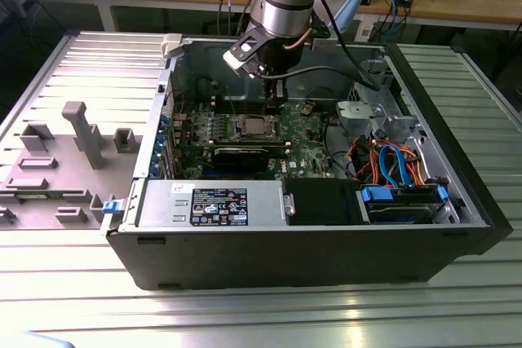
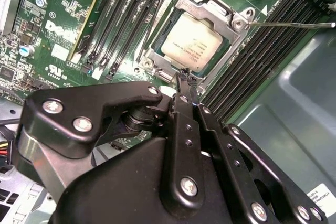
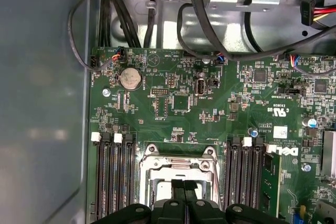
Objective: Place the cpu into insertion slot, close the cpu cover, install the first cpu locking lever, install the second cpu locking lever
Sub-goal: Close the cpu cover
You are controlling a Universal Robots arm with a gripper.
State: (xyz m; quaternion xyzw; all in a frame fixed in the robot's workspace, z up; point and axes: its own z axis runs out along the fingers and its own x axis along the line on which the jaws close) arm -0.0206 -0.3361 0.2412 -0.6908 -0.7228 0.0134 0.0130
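Over the socket rim, gripper [image 2: 185, 80] is held closed, empty; chip [image 2: 191, 41] is seated under cover [image 2: 210, 10].

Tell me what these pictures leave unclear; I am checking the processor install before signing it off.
- Square silver-grey metal-topped cpu: sits under the thin silver cpu cover in the second wrist view; the contact field beneath is hidden by the chip.
- Thin wire locking lever: sticks out sideways; whether latched is unclear.
- Black pincer: closed fingers hide the socket's near edge.
- First wrist view: the socket is cut off by the edge and the fingertips.
- Exterior view: the arm hides the board behind.
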